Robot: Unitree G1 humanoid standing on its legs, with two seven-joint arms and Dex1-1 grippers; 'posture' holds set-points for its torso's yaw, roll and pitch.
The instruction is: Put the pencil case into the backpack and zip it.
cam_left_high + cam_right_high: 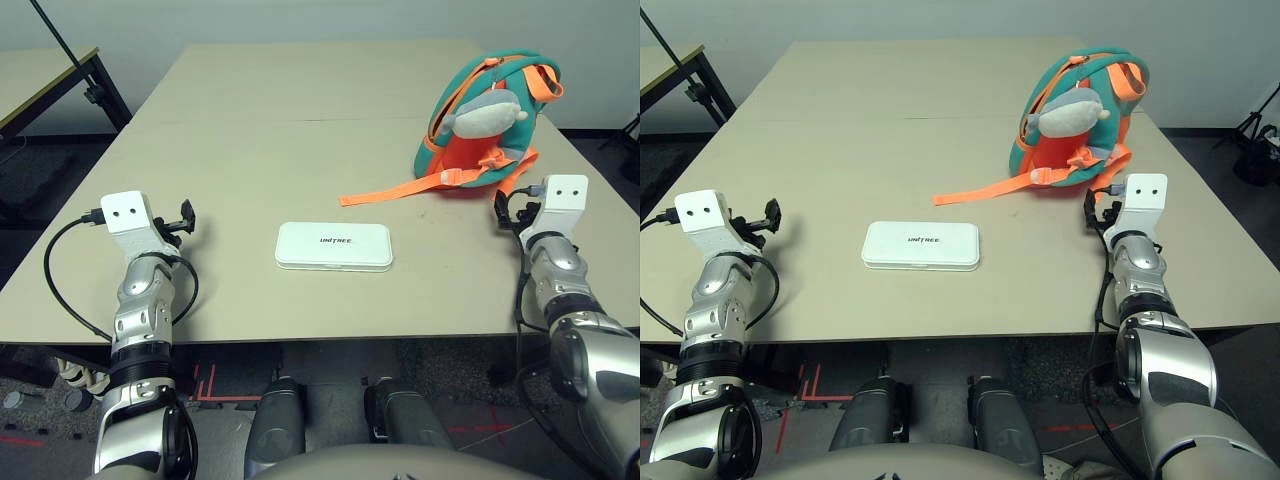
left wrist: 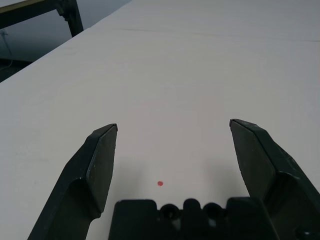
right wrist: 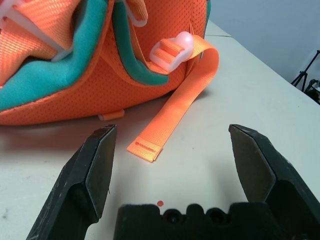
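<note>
the table (image 1: 250, 130) bears the backpack (image 1: 487, 125) at its far right and the pencil case (image 1: 334, 245) flat near the middle. the left gripper (image 2: 172, 150) and right gripper (image 3: 170, 150) hover spread wide, both empty, the right one just near an orange strap (image 3: 172, 112).

The table (image 1: 300, 130) is lit evenly and brightly from overhead — no glare is seen on its matte top. A thin, soft shadow is cast beneath the pencil case (image 1: 334, 245) toward 6 o'clock. A soft shadow is also cast under the backpack (image 3: 100, 65) — its mesh is rendered sharply.
</note>
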